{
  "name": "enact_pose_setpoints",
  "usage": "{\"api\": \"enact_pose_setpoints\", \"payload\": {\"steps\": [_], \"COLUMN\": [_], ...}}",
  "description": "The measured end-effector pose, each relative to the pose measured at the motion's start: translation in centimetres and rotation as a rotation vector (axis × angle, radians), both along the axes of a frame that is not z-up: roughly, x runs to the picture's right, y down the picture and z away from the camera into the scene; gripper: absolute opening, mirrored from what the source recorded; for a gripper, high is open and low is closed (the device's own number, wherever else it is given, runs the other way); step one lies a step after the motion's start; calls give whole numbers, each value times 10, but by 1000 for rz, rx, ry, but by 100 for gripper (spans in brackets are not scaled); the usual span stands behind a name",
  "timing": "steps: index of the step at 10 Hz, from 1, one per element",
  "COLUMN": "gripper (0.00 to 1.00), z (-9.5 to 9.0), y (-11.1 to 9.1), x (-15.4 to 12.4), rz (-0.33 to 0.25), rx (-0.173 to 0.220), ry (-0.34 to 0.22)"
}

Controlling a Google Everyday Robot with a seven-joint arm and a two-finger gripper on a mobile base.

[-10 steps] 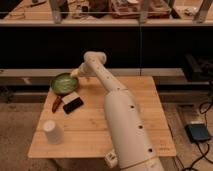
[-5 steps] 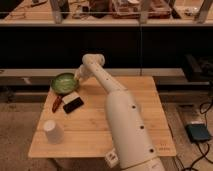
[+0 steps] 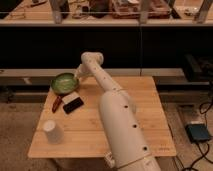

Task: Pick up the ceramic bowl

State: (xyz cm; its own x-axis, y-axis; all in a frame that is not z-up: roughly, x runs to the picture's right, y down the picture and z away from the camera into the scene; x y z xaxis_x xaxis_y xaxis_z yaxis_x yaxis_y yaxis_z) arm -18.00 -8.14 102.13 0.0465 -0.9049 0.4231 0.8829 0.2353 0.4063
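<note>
Camera view: the approach to the grasp seems in hand. The ceramic bowl (image 3: 63, 84) sits on the table's (image 3: 145, 115) far left corner. The claw (image 3: 78, 75) is at its right rim; open or closed, I cannot tell. Next it likely must grip that rim and lift. The arm stretches across the table, wrist angled left.

An upside-down white cup (image 3: 52, 131), black block (image 3: 73, 105) and red item (image 3: 56, 103) on wooden table (image 3: 145, 100).

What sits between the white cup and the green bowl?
Camera view: a red item and a black-and-white block. The gripper hangs at the rim of the bowl.
</note>
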Motion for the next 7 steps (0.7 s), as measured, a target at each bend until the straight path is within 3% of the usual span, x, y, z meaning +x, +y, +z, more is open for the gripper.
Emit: {"api": "enact_pose_setpoints", "payload": {"steps": [4, 6, 7], "gripper": [42, 26, 25], "z": [6, 10, 14], "y": [7, 8, 13], "x": [0, 5, 5], "rz": [-9, -7, 17], "rx": [-3, -4, -10], "ry": [6, 5, -8]}}
